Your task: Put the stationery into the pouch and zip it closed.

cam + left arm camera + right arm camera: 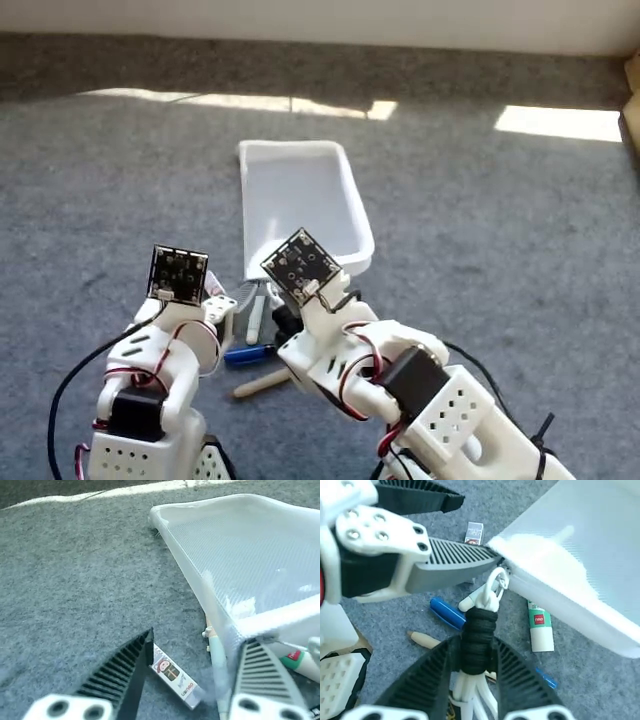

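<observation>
At the near left of the grey carpet [500,250], the left gripper [200,642] hangs low with its fingers spread wide and nothing between them. Its pale finger rests against the near left corner of the translucent white pouch [300,195], while its black finger is out over bare carpet. It looks placed to pin or pinch that corner so the pouch cannot slide.

Under and just right of it the stationery lies loose on the carpet, none of it in the pouch:
- a small sleeved eraser [172,676], farthest left
- a white pen [255,318], lying along the pouch's near left edge
- a blue pen [447,613], nearer the arms
- a wooden pencil [426,640], nearest of all
- a glue stick [540,627], tucked against the pouch's near edge, further right

Right of the left arm, the right gripper [476,641] has its fingers pinched shut on the black braided zip-pull cord [480,617]. The cord's white clasp [495,580] meets the same pouch corner. Holding the pull this way probably serves to work the zip, so I take this as opening or steadying the mouth before anything goes in.

The pouch stretches away towards the far side, flat and empty-looking. I cannot tell how far its mouth is open. Filling and closing are not yet done.
</observation>
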Controlling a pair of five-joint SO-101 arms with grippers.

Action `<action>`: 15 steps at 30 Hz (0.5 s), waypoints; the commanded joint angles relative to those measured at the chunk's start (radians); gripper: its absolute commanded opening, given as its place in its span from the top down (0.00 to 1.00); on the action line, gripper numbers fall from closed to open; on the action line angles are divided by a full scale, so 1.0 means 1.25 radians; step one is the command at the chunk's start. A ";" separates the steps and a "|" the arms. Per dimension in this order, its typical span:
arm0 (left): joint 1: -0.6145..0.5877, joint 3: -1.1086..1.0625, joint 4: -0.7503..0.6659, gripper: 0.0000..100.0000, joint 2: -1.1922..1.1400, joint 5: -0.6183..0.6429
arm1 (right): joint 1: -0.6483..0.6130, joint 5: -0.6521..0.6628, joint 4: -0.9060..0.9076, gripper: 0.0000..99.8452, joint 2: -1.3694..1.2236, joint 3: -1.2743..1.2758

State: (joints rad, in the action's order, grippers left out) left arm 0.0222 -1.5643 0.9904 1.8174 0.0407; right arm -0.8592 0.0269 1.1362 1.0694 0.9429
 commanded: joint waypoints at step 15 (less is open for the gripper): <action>-0.026 0.060 -0.017 0.97 0.006 -0.005 | 0.170 0.007 0.017 0.99 0.029 -0.061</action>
State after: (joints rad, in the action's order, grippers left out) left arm 0.0238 -1.5581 0.9904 1.8174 0.0437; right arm -0.7227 0.0284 1.1454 1.0694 0.9413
